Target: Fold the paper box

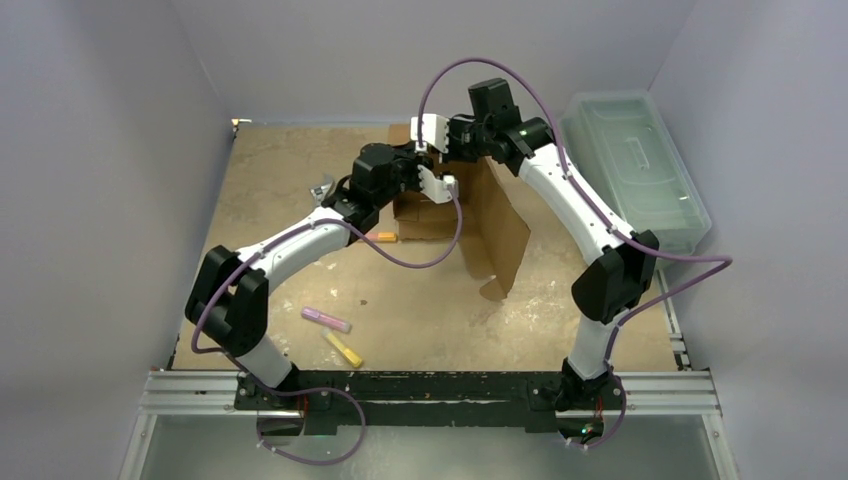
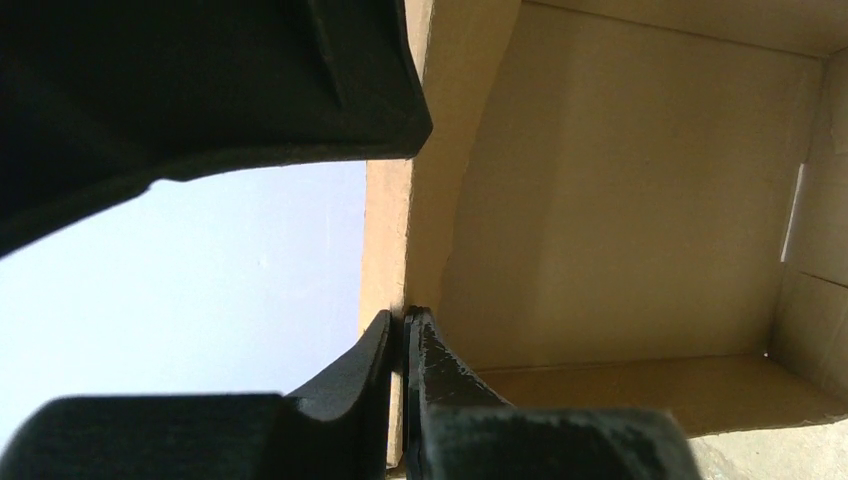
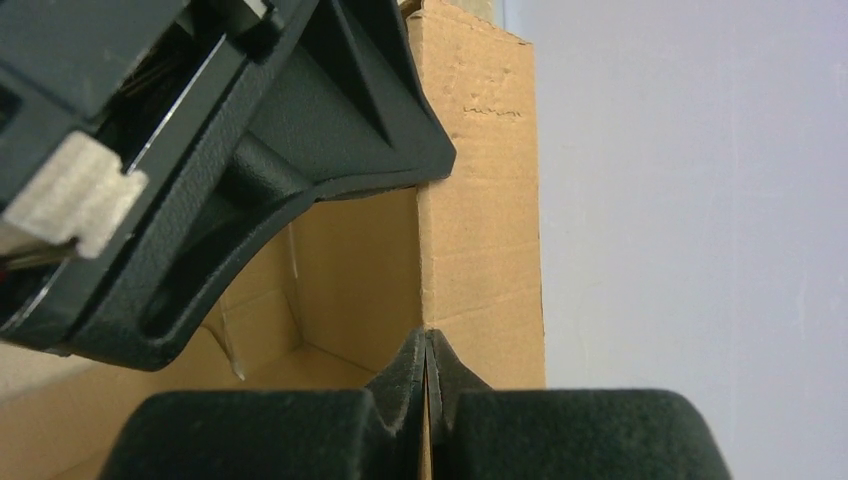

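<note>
Left gripper [image 2: 404,335] and right gripper [image 3: 427,350] each pinch an upright wall of the brown box [image 1: 497,222], half folded. Below them is a worn tan table [image 1: 420,300], with grey walls [image 1: 100,200] around.

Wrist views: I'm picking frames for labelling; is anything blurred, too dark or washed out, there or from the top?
Left wrist: the left claw is near-black and blurred up close, while the paper box interior is evenly lit. Right wrist: the right claw is likewise dark and soft, the cardboard edge crisp, the background wall pale. Top external: diffuse light, faint shadows.
</note>
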You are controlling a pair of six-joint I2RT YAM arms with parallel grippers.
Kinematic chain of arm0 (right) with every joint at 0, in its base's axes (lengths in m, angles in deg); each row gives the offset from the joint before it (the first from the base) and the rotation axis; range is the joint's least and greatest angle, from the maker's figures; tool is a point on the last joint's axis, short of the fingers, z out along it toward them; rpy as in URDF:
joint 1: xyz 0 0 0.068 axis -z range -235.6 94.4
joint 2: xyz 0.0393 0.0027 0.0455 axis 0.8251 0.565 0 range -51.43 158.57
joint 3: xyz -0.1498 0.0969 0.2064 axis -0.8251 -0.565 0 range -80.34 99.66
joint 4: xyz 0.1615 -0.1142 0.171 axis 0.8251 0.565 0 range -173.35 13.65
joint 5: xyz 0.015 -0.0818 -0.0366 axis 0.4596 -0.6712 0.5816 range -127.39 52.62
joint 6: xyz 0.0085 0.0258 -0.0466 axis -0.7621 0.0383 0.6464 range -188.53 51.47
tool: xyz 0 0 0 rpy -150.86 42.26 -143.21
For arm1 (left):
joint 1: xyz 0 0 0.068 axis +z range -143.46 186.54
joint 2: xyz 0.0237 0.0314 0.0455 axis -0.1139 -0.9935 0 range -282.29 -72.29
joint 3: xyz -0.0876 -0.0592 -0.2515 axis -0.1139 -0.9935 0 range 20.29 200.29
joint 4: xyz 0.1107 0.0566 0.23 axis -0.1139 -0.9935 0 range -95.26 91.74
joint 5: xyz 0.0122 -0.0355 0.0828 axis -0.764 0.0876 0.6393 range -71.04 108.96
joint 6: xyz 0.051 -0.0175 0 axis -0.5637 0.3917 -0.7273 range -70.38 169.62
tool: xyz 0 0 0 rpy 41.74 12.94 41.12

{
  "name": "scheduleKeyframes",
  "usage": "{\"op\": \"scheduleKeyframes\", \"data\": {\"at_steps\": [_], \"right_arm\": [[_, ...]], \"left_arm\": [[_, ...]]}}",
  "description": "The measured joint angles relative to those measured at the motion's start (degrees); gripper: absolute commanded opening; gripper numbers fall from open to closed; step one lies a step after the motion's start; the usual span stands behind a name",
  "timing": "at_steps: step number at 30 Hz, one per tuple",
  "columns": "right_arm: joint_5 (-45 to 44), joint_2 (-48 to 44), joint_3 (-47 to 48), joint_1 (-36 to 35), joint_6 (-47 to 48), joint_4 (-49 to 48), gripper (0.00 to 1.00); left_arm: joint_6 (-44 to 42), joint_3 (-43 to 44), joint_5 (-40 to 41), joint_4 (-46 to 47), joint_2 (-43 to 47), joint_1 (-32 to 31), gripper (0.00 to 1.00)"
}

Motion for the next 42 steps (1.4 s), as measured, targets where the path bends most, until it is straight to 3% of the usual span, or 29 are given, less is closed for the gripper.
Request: {"op": "scheduleKeyframes", "data": {"at_steps": [2,8,10,13,16,18,30,31,34,42], "right_arm": [[0.13,0.0,-0.13,0.0,-0.55,-0.5,0.1],[0.81,-0.85,-2.89,0.04,-3.1,-3.19,0.69],[0.63,-1.99,-5.01,0.11,-3.72,-4.42,0.79],[-0.57,-4.33,-8.39,1.16,-4.09,-8.2,0.83],[-2.23,-6.16,-10.23,1.92,-4.04,-10.58,0.8],[-3.26,-6.34,-10.23,2.01,-3.82,-11.69,0.73],[-7.3,-3.02,-10.1,1.75,-0.44,-14.01,0.03],[-7.32,-3.06,-9.88,1.7,-0.17,-14.29,0.0],[-7.26,-3.06,-9.16,1.6,0.11,-14.95,0.0],[-6.14,-3.06,-9.16,1.62,-0.39,-12.63,0.0]], "left_arm": [[-0.31,0.07,1.01,0.39,-0.28,-0.09,0.0],[0.22,0.72,2.27,0.17,-0.57,-0.37,0.0],[0.68,1.01,2.29,-0.39,-0.59,-0.37,0.0],[0.85,1.2,2.03,-1.09,-0.57,-0.83,0.0],[1.55,1.49,1.92,-1.51,-0.57,-0.9,0.0],[2.01,1.79,1.95,-1.75,-0.57,-0.83,0.0],[5.22,3.17,1.11,-3.37,-0.57,-0.68,0.0],[5.49,3.3,1.05,-3.04,-0.57,-0.59,0.02],[6.49,3.98,0.98,-2.64,-0.57,-0.28,0.22],[8.85,4.0,0.15,-2.84,-0.55,-0.31,0.46]]}}
